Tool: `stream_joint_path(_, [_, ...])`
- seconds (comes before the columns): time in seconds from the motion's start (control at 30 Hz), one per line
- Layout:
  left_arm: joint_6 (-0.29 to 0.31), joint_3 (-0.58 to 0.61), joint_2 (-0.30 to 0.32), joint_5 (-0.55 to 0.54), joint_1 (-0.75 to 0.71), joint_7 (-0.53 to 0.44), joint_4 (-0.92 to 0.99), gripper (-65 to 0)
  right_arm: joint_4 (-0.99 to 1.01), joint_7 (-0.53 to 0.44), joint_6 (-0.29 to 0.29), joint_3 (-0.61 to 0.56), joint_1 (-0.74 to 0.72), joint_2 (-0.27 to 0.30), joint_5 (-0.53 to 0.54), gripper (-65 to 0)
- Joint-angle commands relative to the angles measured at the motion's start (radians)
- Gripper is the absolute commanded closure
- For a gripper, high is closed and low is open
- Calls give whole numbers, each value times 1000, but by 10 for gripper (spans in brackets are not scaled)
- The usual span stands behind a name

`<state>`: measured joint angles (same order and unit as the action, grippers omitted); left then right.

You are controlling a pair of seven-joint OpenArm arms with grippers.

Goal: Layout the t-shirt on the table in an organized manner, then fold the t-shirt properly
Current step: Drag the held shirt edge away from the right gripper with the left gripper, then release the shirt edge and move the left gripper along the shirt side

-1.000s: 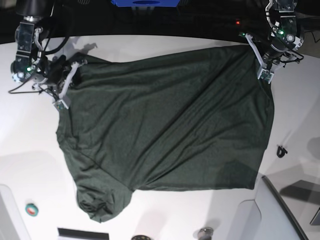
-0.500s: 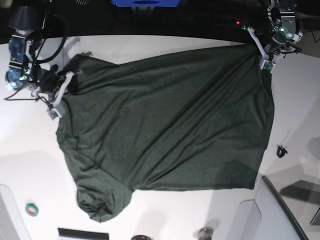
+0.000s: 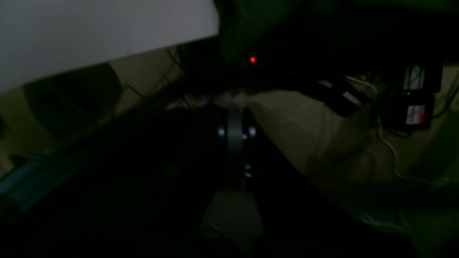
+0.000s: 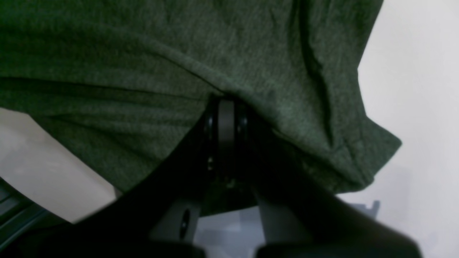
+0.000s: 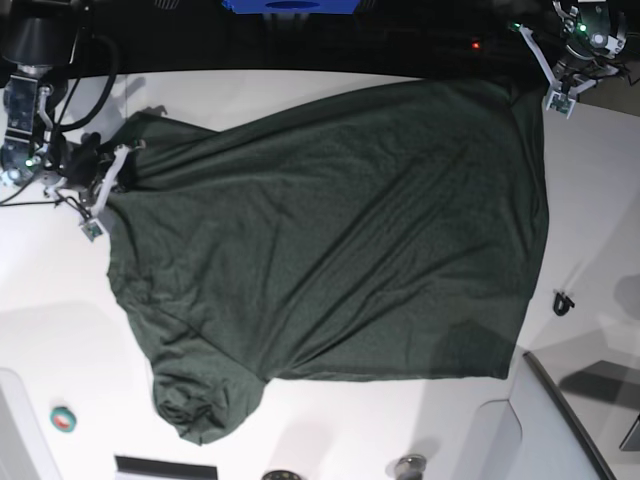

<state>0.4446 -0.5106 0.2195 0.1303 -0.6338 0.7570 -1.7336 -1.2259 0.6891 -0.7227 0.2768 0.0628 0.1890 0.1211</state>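
The dark green t-shirt (image 5: 330,230) lies spread over most of the white table (image 5: 60,300), wrinkled, with one sleeve bunched at the near left. My right gripper (image 5: 97,205) at the shirt's far left corner is shut on a fold of cloth; the right wrist view shows its fingertips (image 4: 226,102) pinching the t-shirt (image 4: 179,53) above the table (image 4: 412,71). My left gripper (image 5: 553,90) sits at the far right corner, shut just off the shirt's edge. In the dim left wrist view its closed gripper (image 3: 233,104) points past the table (image 3: 89,32) edge.
A small green-and-red object (image 5: 63,418) lies near the front left. A little black item (image 5: 563,300) rests right of the shirt. A grey tray (image 5: 560,430) fills the front right corner. A blue object (image 5: 290,5) and a red light (image 5: 476,44) sit beyond the far edge.
Both grippers have moved outward, the right one further left, the left one up and to the right. The shirt's far edge is stretched wider and flatter between them.
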Motion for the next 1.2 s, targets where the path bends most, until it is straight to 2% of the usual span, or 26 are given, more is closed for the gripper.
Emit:
stream_joint_path(0.0, [-5, -7, 10, 2, -4, -12, -47, 0, -19, 47, 25, 2, 6, 14, -50, -8])
stream_joint_path(0.13, [-5, -7, -16, -70, 22, -12, -87, 0, -50, 70, 25, 2, 18, 14, -50, -8])
stream_joint_path(0.27, [-5, 4, -32, -146, 107, -12, -22, 0, -41, 70, 25, 0, 13, 8, -50, -8])
stream_joint_path(0.43, [-5, 34, -70, -156, 190, -12, 77, 0, -41, 70, 25, 0, 13, 8, -50, -8])
stream_joint_path(0.57, [-5, 86, -71, -148, 197, -17, 146, 0, -41, 70, 25, 2, 16, 8, -50, -8])
stream_joint_path(0.7, [-7, 83, -59, -148, 190, -18, 212, 0, -41, 68, 25, 2, 18, 11, -50, -8])
stream_joint_path(0.83, [-8, 82, -1, -149, 133, -21, 202, 0, -41, 67, 25, 2, 18, 14, -50, -8])
stream_joint_path(1.0, [-5, -32, 27, -148, 113, -21, 203, 0, -39, 65, 25, 2, 13, 20, -51, -8])
stream_joint_path(1.17, [-5, -55, 54, -149, 110, -21, 197, 0, -39, 65, 25, 3, 1, 28, -100, -8])
